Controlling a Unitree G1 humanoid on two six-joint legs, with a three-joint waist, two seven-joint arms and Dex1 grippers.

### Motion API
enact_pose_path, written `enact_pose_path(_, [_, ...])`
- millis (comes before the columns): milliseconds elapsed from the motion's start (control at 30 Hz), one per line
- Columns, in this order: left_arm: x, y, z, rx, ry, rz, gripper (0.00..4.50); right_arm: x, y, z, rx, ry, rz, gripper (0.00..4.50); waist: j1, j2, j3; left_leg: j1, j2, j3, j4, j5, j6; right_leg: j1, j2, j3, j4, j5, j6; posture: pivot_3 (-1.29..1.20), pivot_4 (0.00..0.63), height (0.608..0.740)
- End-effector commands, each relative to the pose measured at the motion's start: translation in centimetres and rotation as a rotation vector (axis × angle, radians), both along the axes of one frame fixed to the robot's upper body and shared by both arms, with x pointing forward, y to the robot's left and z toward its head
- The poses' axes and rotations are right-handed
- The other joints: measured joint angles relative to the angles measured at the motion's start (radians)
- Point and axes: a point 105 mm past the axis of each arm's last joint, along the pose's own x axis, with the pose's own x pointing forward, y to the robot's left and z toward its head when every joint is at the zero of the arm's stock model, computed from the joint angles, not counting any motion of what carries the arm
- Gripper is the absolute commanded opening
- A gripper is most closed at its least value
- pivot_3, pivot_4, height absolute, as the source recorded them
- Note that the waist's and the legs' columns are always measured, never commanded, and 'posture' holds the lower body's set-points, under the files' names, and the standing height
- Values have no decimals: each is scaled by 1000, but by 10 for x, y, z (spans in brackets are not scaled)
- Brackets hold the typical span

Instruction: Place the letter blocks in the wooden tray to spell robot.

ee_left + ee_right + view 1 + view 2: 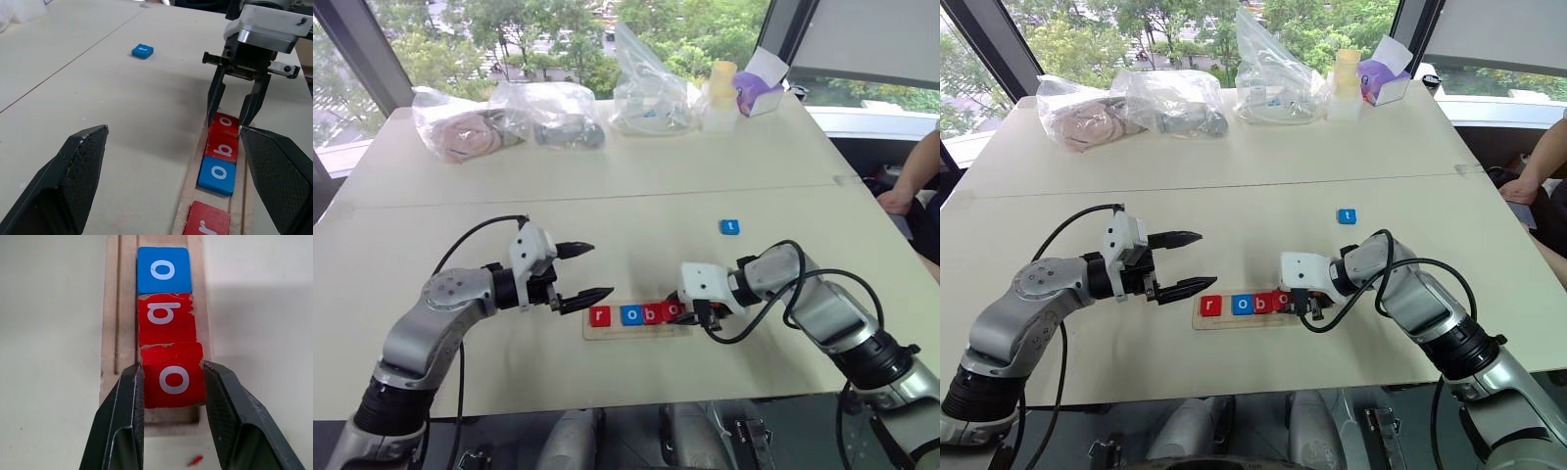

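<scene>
Right gripper [172, 382] clamped on square red o tile [173, 376] in grooved pale wooden tray [108, 328]; left gripper [590, 271] spread wide, ribbed pads bare

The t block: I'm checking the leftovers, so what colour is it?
Blue t block with a white letter, clearest in the left wrist view.

Red and blue tiles, pale wood, cream table.
Reading along the pale wooden tray [636, 331]: red r block [599, 315], blue o block [631, 314], red b block [653, 312], red o block [173, 376], all with white lowercase letters. Off on its own, blue t block [730, 226], white letter too. Plain cream table [636, 186], no pattern. Black fingers on the left pincer [584, 272] and right pincer [235, 115], white casing behind both. At the far edge, clear plastic bags [548, 113], a purple box [759, 96] and a pale yellow bottle [722, 93].
</scene>
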Motion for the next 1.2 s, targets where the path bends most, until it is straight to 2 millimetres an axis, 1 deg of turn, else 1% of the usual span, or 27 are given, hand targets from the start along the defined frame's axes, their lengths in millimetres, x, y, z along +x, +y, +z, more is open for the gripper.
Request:
enact_pose_path(33, [-4, -3, 10, -16, -42, -13, 4500, -3, 10, 8, 13, -25, 44, 1133, 0, 0, 0, 0, 0, 0, 0, 0, 0, 0, 0, 0, 0, 0, 0, 0, 150, 740])
enact_pose_path(500, [-4, -4, 10, -22, -43, -3, 4500, -1, 22, 9, 23, -30, 70, 1133, 0, 0, 0, 0, 0, 0, 0, 0, 0, 0, 0, 0, 0, 0, 0, 0, 150, 740])
enact_pose_path(1133, [-3, -5, 10, -28, -48, 1, 4500, -3, 19, 13, 6, -16, 80, 1133, 0, 0, 0, 0, 0, 0, 0, 0, 0, 0, 0, 0, 0, 0, 0, 0, 150, 740])
enact_pose_path(1200, [-2, -6, 10, -28, -48, 0, 4500, -4, 18, 13, 6, -14, 81, 2163, 0, 0, 0, 0, 0, 0, 0, 0, 0, 0, 0, 0, 0, 0, 0, 0, 150, 740])
